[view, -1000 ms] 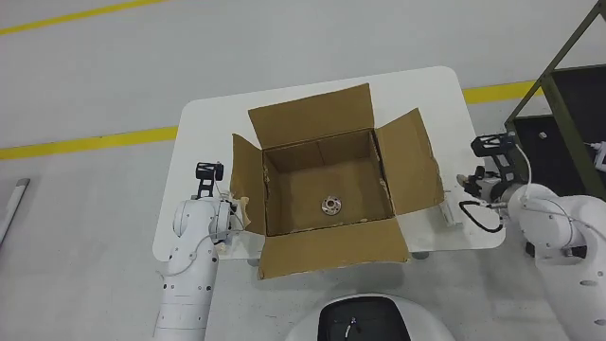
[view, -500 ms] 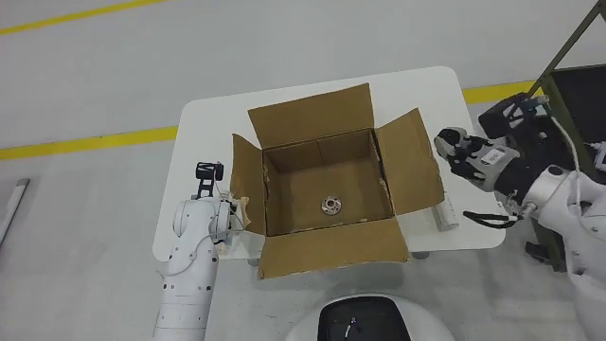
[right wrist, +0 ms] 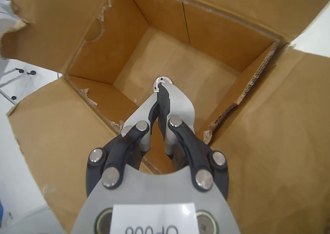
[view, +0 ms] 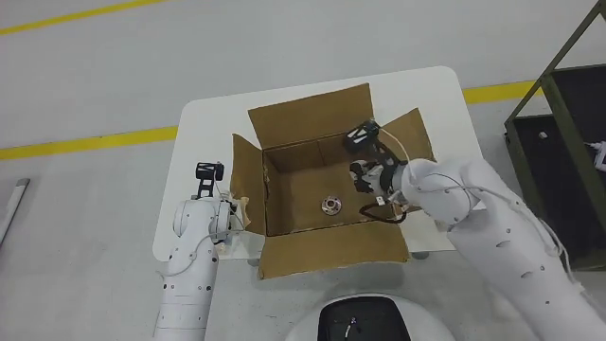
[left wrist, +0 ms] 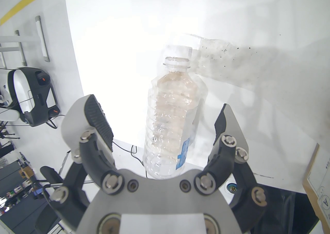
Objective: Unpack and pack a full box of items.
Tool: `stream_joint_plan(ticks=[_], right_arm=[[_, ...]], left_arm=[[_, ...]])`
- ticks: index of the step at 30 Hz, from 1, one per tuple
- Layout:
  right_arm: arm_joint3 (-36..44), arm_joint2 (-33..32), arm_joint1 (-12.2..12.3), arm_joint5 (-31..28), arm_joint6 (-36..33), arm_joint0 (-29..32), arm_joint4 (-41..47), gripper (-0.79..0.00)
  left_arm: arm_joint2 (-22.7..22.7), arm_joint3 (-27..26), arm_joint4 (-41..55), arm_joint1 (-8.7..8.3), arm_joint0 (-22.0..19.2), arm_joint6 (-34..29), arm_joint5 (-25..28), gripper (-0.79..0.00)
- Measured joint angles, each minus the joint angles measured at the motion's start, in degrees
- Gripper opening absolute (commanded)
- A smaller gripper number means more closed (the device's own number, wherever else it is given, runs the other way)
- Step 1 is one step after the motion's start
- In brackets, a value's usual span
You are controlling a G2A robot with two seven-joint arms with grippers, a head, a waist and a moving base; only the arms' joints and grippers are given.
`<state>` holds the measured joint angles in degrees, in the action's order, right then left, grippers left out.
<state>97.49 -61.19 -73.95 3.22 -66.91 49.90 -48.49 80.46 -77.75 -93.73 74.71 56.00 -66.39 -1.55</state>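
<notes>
An open cardboard box (view: 312,118) stands in the middle of the white table (view: 213,118), all its flaps folded out. On its floor lies a small round metal part (view: 329,205). My right gripper (view: 363,182) hangs over the right side of the box opening. In the right wrist view this gripper (right wrist: 159,88) is shut on nothing, its tips just above the metal part (right wrist: 162,80). My left gripper (left wrist: 157,104) is open beside the box's left flap. A clear plastic bottle (left wrist: 170,116) with a white cap lies between its pads, touching neither.
A dark metal rack (view: 559,85) stands off the table's right end. The box's left flap (left wrist: 318,188) sits close to the left gripper. Yellow floor lines run behind and beside the table. Bare tabletop lies behind the box.
The right arm has swung from beyond the table's right edge to above the box opening. The left arm has stayed put.
</notes>
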Motion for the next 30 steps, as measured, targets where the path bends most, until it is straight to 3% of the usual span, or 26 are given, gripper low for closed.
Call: stream_joint_plan(ticks=[6, 30], right_arm=[[-7.2, 5.8, -1.5, 7.7, 0.2, -4.5, -3.0, -0.785], [-6.7, 5.7, -1.5, 7.5, 0.8, -4.1, -2.5, -0.785]], left_arm=[[0.0, 0.0, 0.0, 0.0, 0.0, 0.0, 0.0, 0.0], [0.0, 0.0, 0.0, 0.0, 0.0, 0.0, 0.0, 0.0]])
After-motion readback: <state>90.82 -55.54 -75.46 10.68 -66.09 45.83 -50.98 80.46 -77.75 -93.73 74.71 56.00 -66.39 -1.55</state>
